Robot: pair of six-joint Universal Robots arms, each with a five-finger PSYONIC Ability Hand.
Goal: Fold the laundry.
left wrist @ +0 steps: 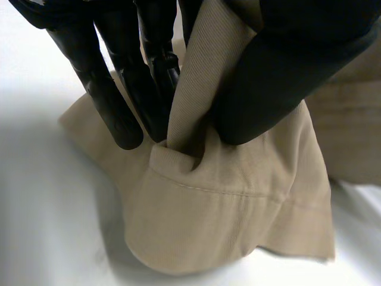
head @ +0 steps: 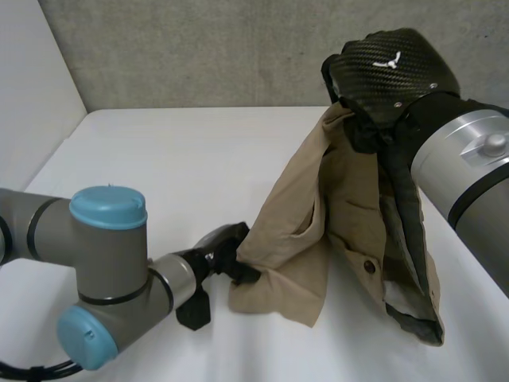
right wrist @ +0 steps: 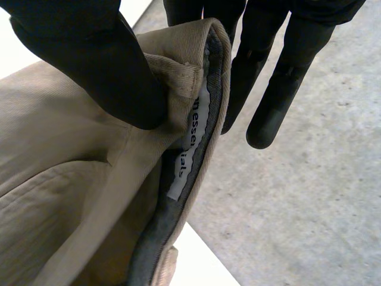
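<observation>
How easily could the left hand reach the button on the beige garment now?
Probably not as it is: the left hand is pinching the lower hem of the beige garment. The button itself hangs uncovered, so after letting go the way looks free.

Soft, diffuse light from above; the white table [head: 159,159] is bright, without glare. A faint, blurred-edge shadow lies under the tan garment [left wrist: 226,214]. A dull sheen shows on the right hand [head: 394,76].

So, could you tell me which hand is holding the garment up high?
The right hand: raised above the table, it pinches the beige garment at its grey-lined edge by the label, while the left hand pinches its hem low, near the table.
</observation>
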